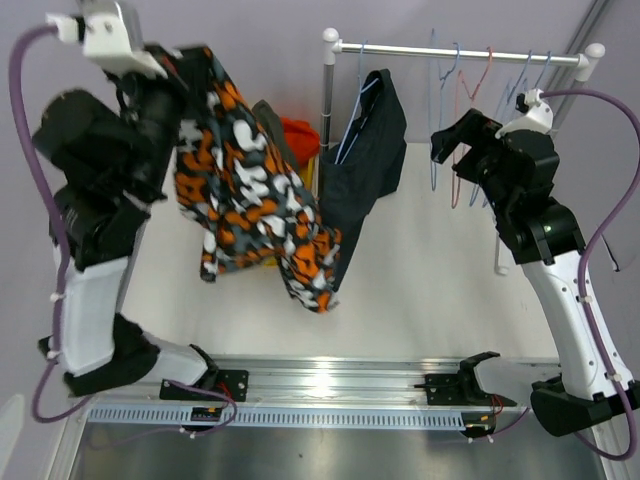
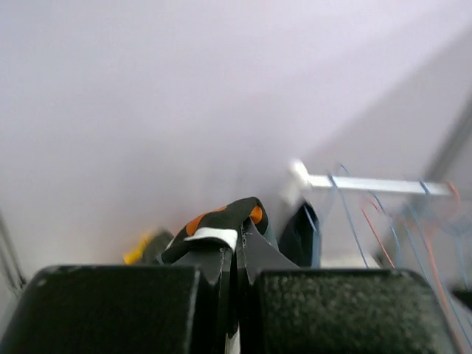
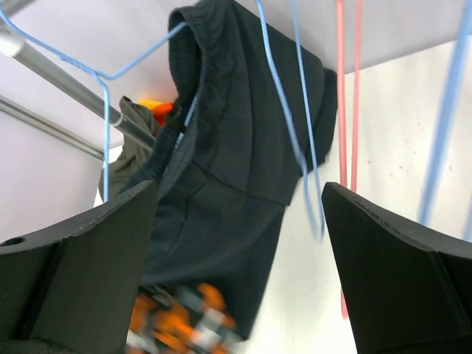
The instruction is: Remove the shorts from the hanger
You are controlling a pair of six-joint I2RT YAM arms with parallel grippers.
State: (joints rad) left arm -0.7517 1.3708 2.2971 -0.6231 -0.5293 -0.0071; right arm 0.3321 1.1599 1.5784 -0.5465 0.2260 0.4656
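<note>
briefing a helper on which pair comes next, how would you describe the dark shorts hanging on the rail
Find the white rail across the back of the table. Near its left end the dark navy shorts hang on a blue wire hanger. They are the only garment on it; the other hangers are bare.

Pale lilac wall [image 1: 280, 30] behind a white table [image 1: 430, 280].
</note>
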